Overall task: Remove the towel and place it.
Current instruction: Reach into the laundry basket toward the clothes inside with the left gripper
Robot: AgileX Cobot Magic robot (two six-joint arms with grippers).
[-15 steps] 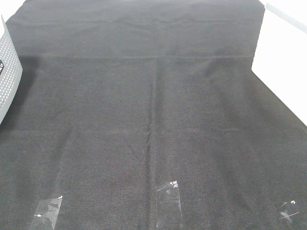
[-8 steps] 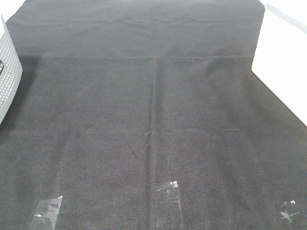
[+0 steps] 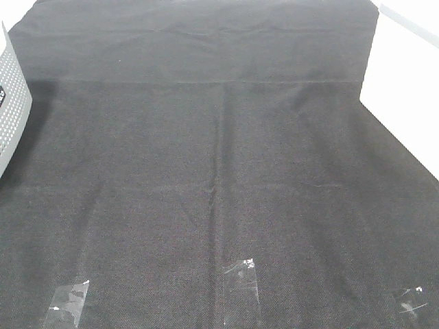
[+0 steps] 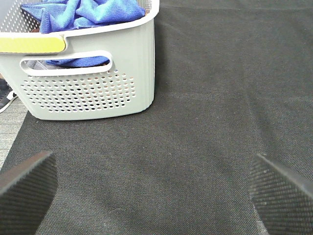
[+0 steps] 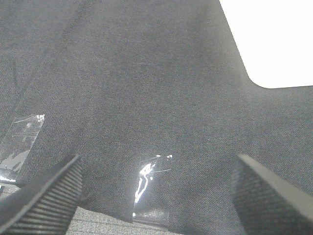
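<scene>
The left claw point(image 4: 152, 171) is wide open and holds nothing. Its two dark fingers point(image 4: 27, 188) hang well above the black cloth point(image 4: 220, 98). The right claw point(image 5: 159, 166) is wide open too, and empty. It hangs over the same cloth, close to a shiny bit of tape point(image 5: 146, 183).

Straight ahead of the left claw stands a pale grey basket point(image 4: 88, 93) with little holes in its wall and a yellow strip point(image 4: 32, 44) on its rim. The towel point(image 4: 83, 12) is inside it, blue and all bunched up. A bit of blue shows through the handle hole as well. I see bits of something reddish-brown in the basket too.

From the high camera, only an edge of the basket shows, at 9 o'clock. The towel is hidden there and neither claw is in that picture. The black cloth covers nearly the whole worktop point(image 3: 405, 89), and something white sits on the cloth at 2 o'clock. Three bits of tape sit along the near edge, at about 5, 6 and 7 o'clock.

I think the job has hardly begun. The towel is not out yet. A claw needs to reach in, pinch it, lift it out, and put it down on the cloth.
</scene>
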